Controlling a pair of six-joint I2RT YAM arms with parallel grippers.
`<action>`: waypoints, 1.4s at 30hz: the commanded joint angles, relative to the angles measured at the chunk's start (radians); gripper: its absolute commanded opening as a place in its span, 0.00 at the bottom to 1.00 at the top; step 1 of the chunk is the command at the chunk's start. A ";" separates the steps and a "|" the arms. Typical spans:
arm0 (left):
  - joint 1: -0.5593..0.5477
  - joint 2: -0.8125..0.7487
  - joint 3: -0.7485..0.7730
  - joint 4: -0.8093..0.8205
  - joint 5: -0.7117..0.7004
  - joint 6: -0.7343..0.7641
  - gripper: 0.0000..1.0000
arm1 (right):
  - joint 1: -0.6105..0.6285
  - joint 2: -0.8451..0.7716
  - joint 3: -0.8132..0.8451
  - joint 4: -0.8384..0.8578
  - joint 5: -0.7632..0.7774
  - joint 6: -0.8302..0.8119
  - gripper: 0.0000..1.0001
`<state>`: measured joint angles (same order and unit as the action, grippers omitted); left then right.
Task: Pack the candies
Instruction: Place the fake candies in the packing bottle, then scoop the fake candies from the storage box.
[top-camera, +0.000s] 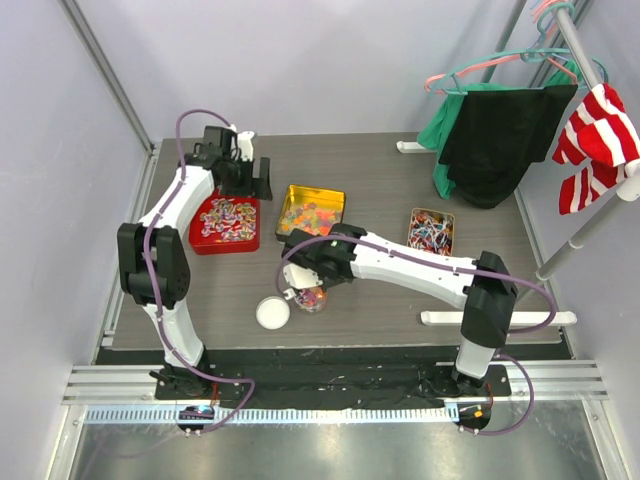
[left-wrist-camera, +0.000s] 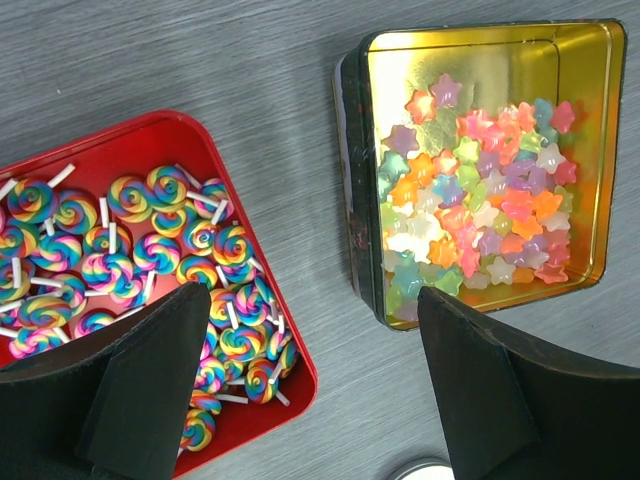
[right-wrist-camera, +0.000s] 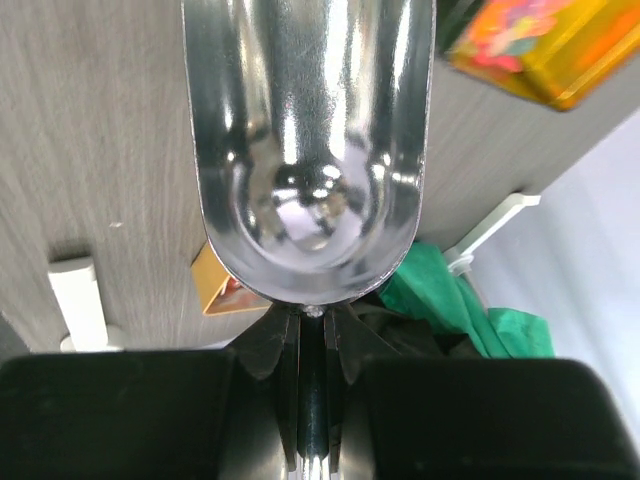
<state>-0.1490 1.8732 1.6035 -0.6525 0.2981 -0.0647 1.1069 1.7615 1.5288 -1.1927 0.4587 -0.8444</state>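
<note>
my right claw (right-wrist-camera: 312, 335) is pinched narrow on the handle of a metal scoop (right-wrist-camera: 310, 150), its empty bowl running straight out ahead of me, above the little jar (top-camera: 314, 299). the star candies (top-camera: 310, 215) sit in the gold tin (top-camera: 315, 188) just past the scoop's mouth, on the side away from my bases. my left claw (left-wrist-camera: 315, 320) hangs wide and empty between that tin and the red tray (left-wrist-camera: 150, 140) of lollipops (left-wrist-camera: 150, 250) — near both, but only the right has the scoop.
</note>
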 joint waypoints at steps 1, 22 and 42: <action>0.005 -0.016 0.021 0.037 0.041 -0.003 0.88 | -0.056 -0.019 0.116 0.007 -0.003 -0.022 0.01; -0.164 0.222 0.223 0.017 -0.174 0.054 0.75 | -0.384 0.199 0.310 0.280 0.002 -0.027 0.01; -0.193 0.339 0.227 0.105 -0.284 0.094 0.55 | -0.325 0.026 0.145 0.300 0.000 0.021 0.01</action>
<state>-0.3325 2.1849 1.7889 -0.5888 0.0299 0.0101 0.7597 1.8549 1.6787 -0.9237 0.4442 -0.8490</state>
